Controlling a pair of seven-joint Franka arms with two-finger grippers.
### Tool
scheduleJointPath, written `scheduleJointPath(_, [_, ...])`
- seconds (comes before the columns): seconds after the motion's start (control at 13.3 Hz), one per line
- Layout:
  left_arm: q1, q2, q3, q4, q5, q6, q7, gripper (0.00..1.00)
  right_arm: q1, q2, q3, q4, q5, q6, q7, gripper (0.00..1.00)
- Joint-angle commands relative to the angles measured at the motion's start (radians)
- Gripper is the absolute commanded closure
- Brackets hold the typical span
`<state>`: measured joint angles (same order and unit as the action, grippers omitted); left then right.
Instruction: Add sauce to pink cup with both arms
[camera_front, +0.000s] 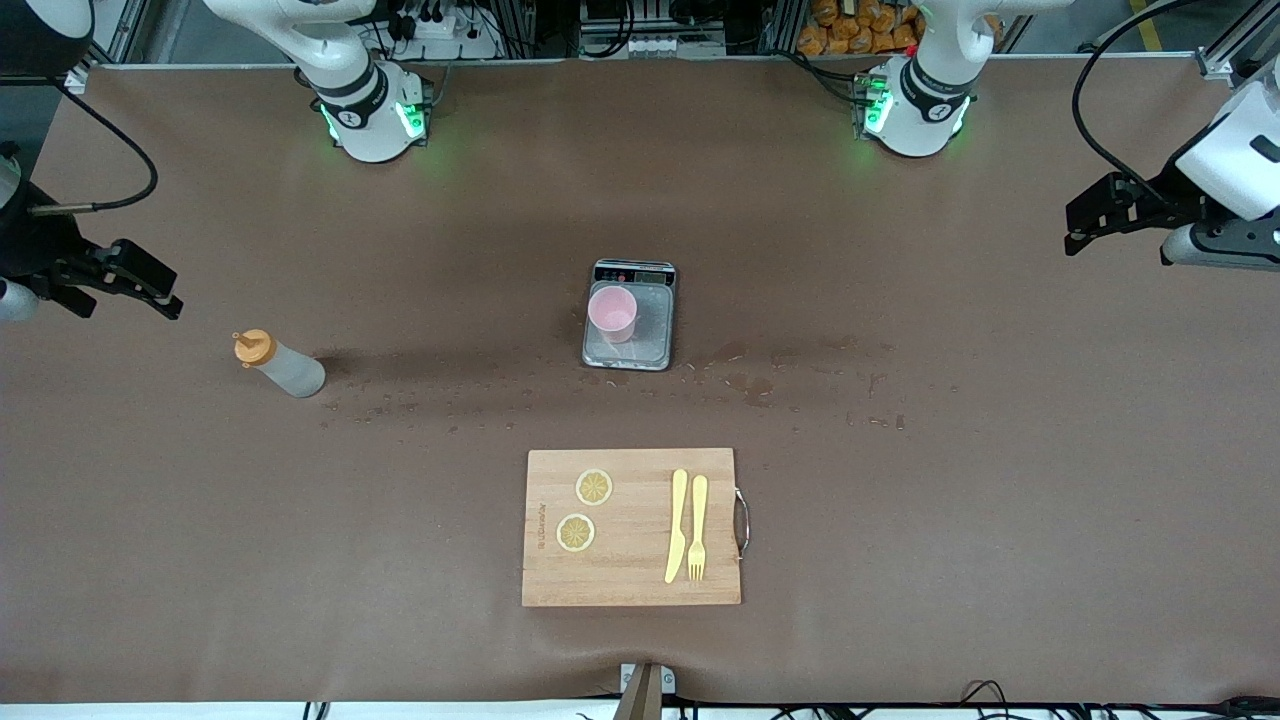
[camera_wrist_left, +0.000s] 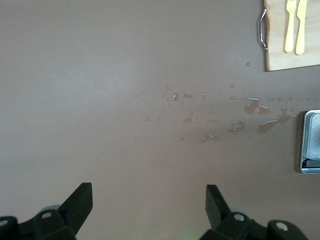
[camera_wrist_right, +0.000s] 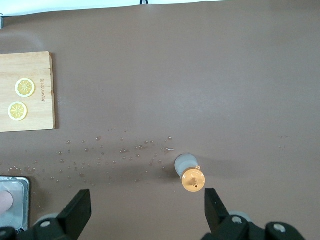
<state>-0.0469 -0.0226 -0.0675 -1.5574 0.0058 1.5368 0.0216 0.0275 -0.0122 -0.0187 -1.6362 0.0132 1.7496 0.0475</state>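
Standing upright on the worktop (camera_front: 200, 520) toward the right arm's end: the squeeze bottle (camera_front: 283, 365), long axis vertical, orange nozzle cap (camera_wrist_right: 193, 180) pointing straight up. Hovering over the worktop's edge there, the right gripper (camera_front: 150, 290), fingers (camera_wrist_right: 77, 212) spread wide and grasping nothing; in the right wrist view, bottle sitting just ahead of the fingers, nearer one fingertip than the other, apart from both.

Judging the bottle light, soft-walled and likely a little slick: taking hold around the translucent body below the cap, and gently, since squeezing too hard risks pushing sauce out early.

Sitting mid-worktop on the grey scale (camera_front: 630, 315): the pink cup (camera_front: 612, 312), upright, mouth opening upward; light, stiff and easy to tip, so probably needing steadying at the wall.

Waiting over the worktop's left-arm end: the left gripper (camera_front: 1085, 235), fingers (camera_wrist_left: 80, 202) released and empty, only wet splashes (camera_wrist_left: 220, 122) ahead of them, scale corner well off to one side.
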Motion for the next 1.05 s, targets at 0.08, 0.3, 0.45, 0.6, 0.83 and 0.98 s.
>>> scheduleJointPath(0.08, [0.01,-0.014,-0.005,-0.009,-0.024,0.006,0.0,0.0,-0.007,0.006,0.002,0.025,-0.025,-0.007,-0.037,0.0])
scheduleJointPath(0.3, [0.01,-0.014,-0.005,-0.009,-0.024,0.006,0.0,0.0,-0.014,0.008,0.005,0.026,-0.025,-0.008,-0.034,0.0])
scheduleJointPath(0.45, [0.009,-0.014,-0.005,-0.009,-0.024,0.006,0.0,0.0,-0.015,0.011,0.008,0.026,-0.025,-0.01,-0.029,0.0])
scheduleJointPath(0.6, [0.009,-0.014,-0.003,-0.009,-0.024,0.006,0.0,0.0,-0.02,0.011,0.01,0.027,-0.025,-0.033,-0.032,0.0])
scheduleJointPath(0.83, [0.009,-0.014,-0.005,-0.009,-0.024,0.006,0.0,0.0,-0.02,0.014,0.01,0.027,-0.029,-0.035,-0.034,0.0])
scheduleJointPath(0.98, [0.009,-0.014,-0.005,-0.009,-0.024,0.006,0.0,0.0,-0.02,0.011,0.011,0.03,-0.029,-0.036,-0.031,0.0])
